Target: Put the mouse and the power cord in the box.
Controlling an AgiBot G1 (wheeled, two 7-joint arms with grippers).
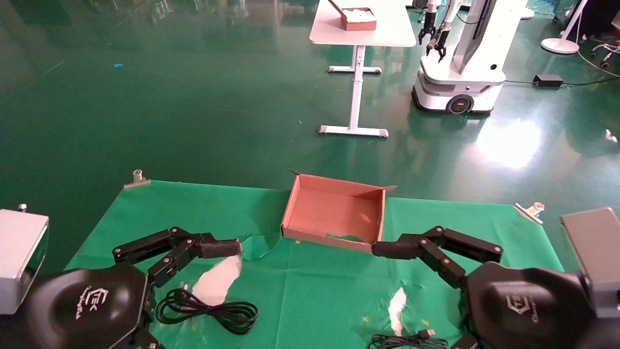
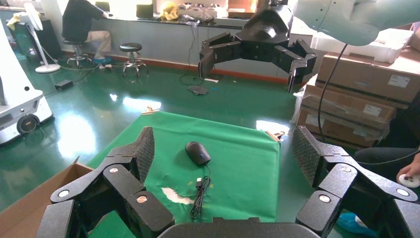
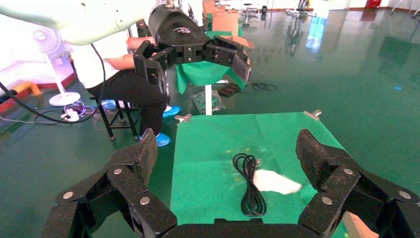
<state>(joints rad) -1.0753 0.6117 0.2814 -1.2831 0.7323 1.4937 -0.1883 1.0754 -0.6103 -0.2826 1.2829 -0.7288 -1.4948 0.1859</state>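
Box (image 1: 334, 213) sits at the far middle of the bench (image 1: 310, 291), open top, nothing inside, bare cardboard floor. Front wall has a torn notch; small flaps stick out at the far corners.

Power cord (image 1: 206, 309) lies coiled flat on the green cloth (image 1: 310, 281) at the near left, well apart from the box, its plug end up against a white tear (image 1: 218, 280) in the cloth. Right wrist view shows the same coil (image 3: 250, 182) beside that white patch.

Mouse: the body doesn't show in the head view, only its thin cable and USB plug (image 1: 426, 334) at the near right edge. Left wrist view shows the mouse (image 2: 197, 152) resting on the cloth, cable trailing away from it to the plug, next to another white tear.

Left gripper (image 1: 237, 247) hovers above the cloth just left of the box's near-left corner, jaws spread, holding nothing. Right gripper (image 1: 375, 248) is at the box's near-right corner, right by the front wall, jaws also spread and empty. Each wrist view shows the opposite gripper wide open above the bench.

Metal clips (image 1: 137, 178) pin the cloth at the far corners.

Beyond, on the green floor: a white table (image 1: 361, 29) carrying a second box with white contents, and another robot (image 1: 460, 63) next to it.
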